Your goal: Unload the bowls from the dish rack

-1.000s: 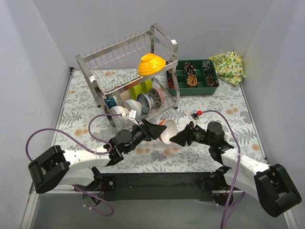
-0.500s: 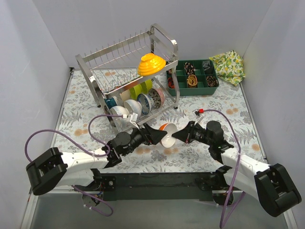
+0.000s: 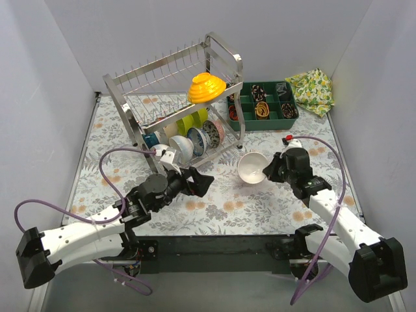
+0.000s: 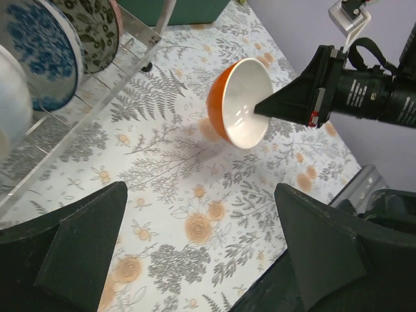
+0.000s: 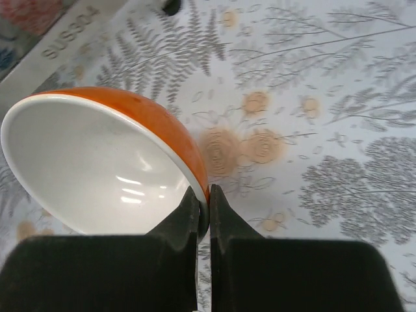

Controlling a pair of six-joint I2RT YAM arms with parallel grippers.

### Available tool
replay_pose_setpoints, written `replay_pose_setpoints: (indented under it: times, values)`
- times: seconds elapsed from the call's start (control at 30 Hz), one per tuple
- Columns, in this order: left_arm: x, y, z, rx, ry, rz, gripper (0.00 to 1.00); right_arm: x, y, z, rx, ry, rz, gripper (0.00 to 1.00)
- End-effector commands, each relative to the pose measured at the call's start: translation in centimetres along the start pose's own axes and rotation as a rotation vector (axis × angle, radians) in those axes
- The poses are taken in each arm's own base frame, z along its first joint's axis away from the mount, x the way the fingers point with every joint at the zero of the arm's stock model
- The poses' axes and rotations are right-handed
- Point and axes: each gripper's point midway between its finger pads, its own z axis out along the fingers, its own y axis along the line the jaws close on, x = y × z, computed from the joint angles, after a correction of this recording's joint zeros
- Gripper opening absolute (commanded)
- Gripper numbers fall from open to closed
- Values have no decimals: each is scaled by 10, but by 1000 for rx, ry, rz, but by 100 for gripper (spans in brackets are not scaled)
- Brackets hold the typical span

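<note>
We saw the orange bowl [image 5: 97,162], glossy and smoothly round, orange outside and white inside, held tilted over the table [image 3: 214,214] just in front of the dish rack [image 3: 162,69] and outside it. The matte black right fingers [image 5: 185,224] were pinching its thin rim, one inside and one outside. The left fingers [image 4: 78,260], black and wedge-shaped, were spread wide with nothing between them. The table carried a pale cloth printed with grey ferns and orange flowers. A flat steel bar of the shiny wire rack read "SUS304". A ribbed yellow-orange bowl [image 3: 207,86] lay upside down on its upper tier, and blue-and-white patterned bowls [image 3: 198,140] stood on edge below.
</note>
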Motion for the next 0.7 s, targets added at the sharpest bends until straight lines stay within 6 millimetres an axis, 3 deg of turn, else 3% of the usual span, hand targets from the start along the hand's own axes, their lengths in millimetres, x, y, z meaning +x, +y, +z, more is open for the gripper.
replay_pose_setpoints:
  times: [0.0, 0.13, 0.27, 0.33, 0.4, 0.67]
  values:
    - [-14, 16, -27, -75, 64, 227, 98, -17, -48, -8, 245, 11, 34, 1]
    - [-36, 11, -46, -66, 23, 221, 98, -20, -82, -3, 346, 72, 128, 1]
    - [-36, 13, -63, -54, 33, 208, 98, -25, -117, -3, 448, 107, 197, 1]
    - [-34, 18, -70, -59, 29, 212, 98, -26, -125, -1, 463, 121, 210, 1]
    - [-29, 25, -73, -75, 36, 213, 98, -39, -132, 0, 465, 104, 237, 1]
    - [-33, 23, -81, -61, 20, 200, 98, -54, -156, 20, 444, 158, 350, 6]
